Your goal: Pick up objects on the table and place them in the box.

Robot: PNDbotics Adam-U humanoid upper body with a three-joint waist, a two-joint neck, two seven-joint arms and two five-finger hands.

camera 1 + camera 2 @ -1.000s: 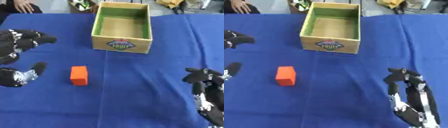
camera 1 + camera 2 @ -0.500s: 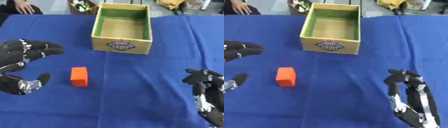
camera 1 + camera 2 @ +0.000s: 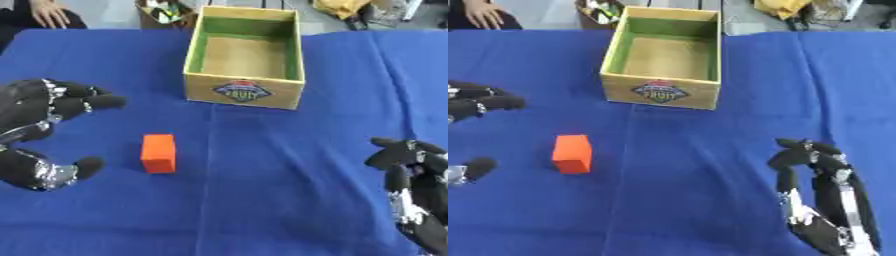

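Observation:
An orange block (image 3: 158,153) lies on the blue tablecloth, left of centre. My left hand (image 3: 37,131) is open just to the left of it, fingers spread above and thumb (image 3: 63,171) below, with a small gap to the block. The cardboard box (image 3: 247,91) with green inner walls stands empty at the back centre, a fruit label on its front. My right hand (image 3: 826,200) rests open at the lower right, fingers up, holding nothing.
The blue cloth (image 3: 262,200) covers the whole table. A small container of mixed items (image 3: 164,11) sits beyond the far edge, left of the box. Yellow fabric (image 3: 785,7) lies at the back right.
My left hand has moved down a little, beside the orange block, and now brackets it from the left. The block, the box and my right hand have stayed in place.

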